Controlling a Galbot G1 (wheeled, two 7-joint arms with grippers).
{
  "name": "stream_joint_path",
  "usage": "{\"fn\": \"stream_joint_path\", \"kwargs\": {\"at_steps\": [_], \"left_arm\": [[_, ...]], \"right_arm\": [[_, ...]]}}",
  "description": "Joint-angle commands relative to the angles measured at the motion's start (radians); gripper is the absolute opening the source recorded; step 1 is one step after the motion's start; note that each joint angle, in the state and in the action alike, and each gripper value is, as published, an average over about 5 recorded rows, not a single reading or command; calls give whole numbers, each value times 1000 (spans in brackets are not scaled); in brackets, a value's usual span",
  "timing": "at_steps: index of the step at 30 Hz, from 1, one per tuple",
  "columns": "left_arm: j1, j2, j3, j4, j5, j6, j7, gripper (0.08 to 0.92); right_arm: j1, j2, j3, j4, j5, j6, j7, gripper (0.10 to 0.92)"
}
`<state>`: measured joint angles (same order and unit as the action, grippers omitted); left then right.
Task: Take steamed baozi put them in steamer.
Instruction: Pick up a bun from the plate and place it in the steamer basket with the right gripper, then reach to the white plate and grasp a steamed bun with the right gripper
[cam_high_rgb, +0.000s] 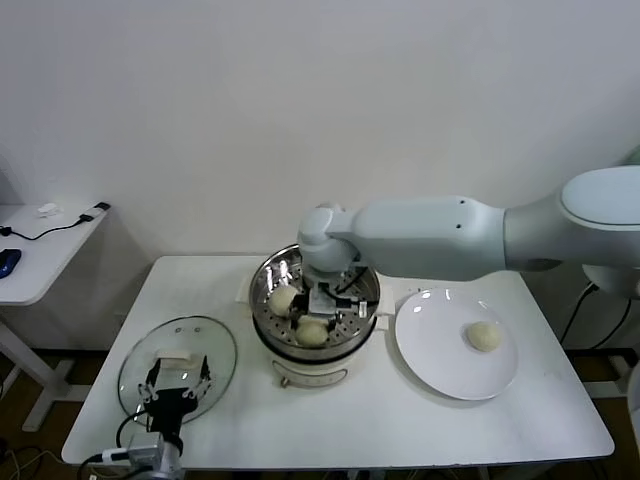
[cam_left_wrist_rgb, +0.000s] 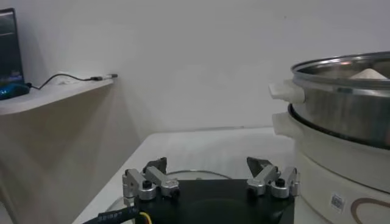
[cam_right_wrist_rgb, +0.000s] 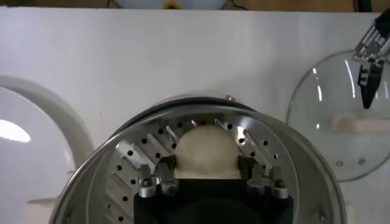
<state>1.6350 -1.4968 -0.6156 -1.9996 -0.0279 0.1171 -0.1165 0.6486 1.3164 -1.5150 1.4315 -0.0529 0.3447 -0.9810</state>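
This looks like a lab or test room set up as a mock kitchen. A plain white table (cam_high_rgb: 500, 420) stands against a bare white wall (cam_high_rgb: 300, 100), carrying only a steamer (cam_high_rgb: 312, 322), a glass lid (cam_high_rgb: 178, 362) and a plate (cam_high_rgb: 440, 365). On the left, a side desk (cam_high_rgb: 30, 262) holds a loose cable (cam_high_rgb: 55, 228), and more cables (cam_high_rgb: 585, 320) hang at the right.

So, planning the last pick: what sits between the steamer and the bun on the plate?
Only bare plate separates the steamer from the last baozi, per the head view.
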Motion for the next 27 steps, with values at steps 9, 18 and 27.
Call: {"fn": "stream_joint_path", "kwargs": {"at_steps": [9, 18, 27], "left_arm": [[3, -3, -1, -3, 0, -2, -1, 823], [5, -3, 2, -8, 2, -2, 0, 823], [6, -1, 1, -17, 5, -7, 2, 823]], "right_arm": [[19, 22, 9, -51, 116, 52, -32, 812], [210, -120, 57, -132, 355, 25, -228, 823], [272, -429, -65, -390, 593, -225, -309, 823]]}}
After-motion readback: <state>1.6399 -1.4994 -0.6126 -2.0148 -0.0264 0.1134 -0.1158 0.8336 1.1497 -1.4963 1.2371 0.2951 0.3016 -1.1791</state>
